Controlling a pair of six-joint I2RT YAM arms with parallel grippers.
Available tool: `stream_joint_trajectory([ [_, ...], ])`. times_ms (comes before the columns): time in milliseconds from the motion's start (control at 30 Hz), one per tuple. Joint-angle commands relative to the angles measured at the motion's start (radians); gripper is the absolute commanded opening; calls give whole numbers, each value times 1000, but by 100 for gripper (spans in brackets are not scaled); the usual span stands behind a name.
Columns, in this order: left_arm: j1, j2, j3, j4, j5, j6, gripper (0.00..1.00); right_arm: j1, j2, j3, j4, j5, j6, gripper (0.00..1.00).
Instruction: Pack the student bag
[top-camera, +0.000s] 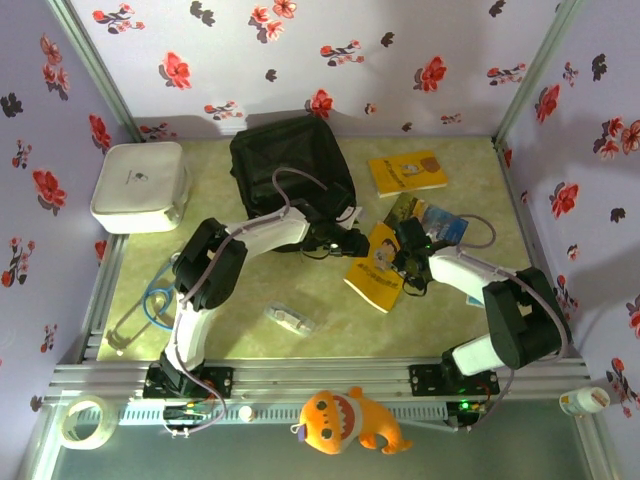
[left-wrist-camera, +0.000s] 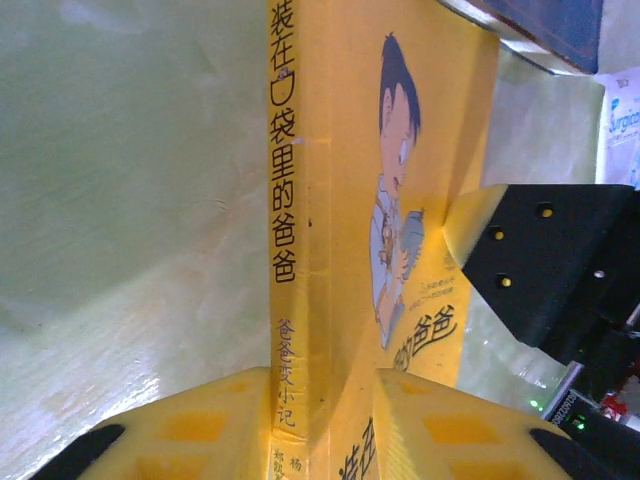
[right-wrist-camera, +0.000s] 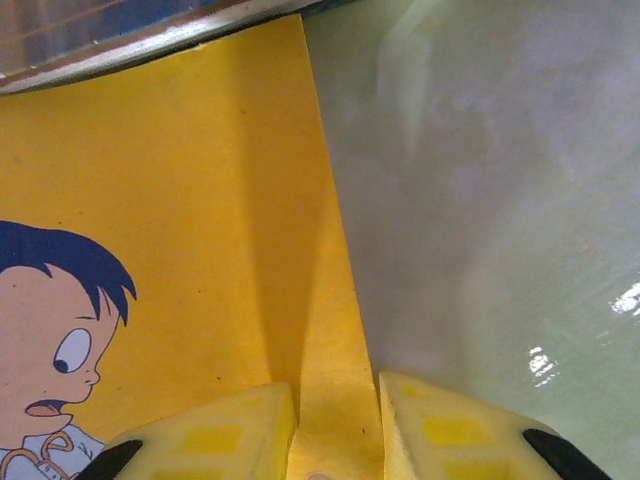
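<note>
The student bag (top-camera: 290, 165), black and soft, lies at the back middle of the table. In front of it and to the right, a yellow book with a cartoon boy on its cover (top-camera: 378, 268) has a gripper at each side. My left gripper (top-camera: 352, 243) is part open at the book's spine (left-wrist-camera: 300, 250), its yellow pads on either side of the spine. Opposite it, my right gripper (top-camera: 408, 262) is shut on the far edge of the same cover (right-wrist-camera: 200, 200), which runs between its pads at my right gripper (right-wrist-camera: 335, 405). The right gripper's black body (left-wrist-camera: 545, 260) shows in the left wrist view.
A white hard case (top-camera: 140, 185) sits at the back left. A second yellow book (top-camera: 408, 172) and a colourful book (top-camera: 432, 222) lie at the right. A clear plastic item (top-camera: 288, 318) and a blue cable loop (top-camera: 155, 298) lie nearer the front.
</note>
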Motion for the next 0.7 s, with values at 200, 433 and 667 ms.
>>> stream_joint_trajectory([
  [200,-22,20,31,18,121,-28,32,7,45,-45,111,-129,53,27],
  [433,-18,16,31,25,132,-21,28,6,48,-39,124,-128,53,27],
  [667,-3,-50,6,22,67,-3,16,6,13,-16,75,-84,12,32],
])
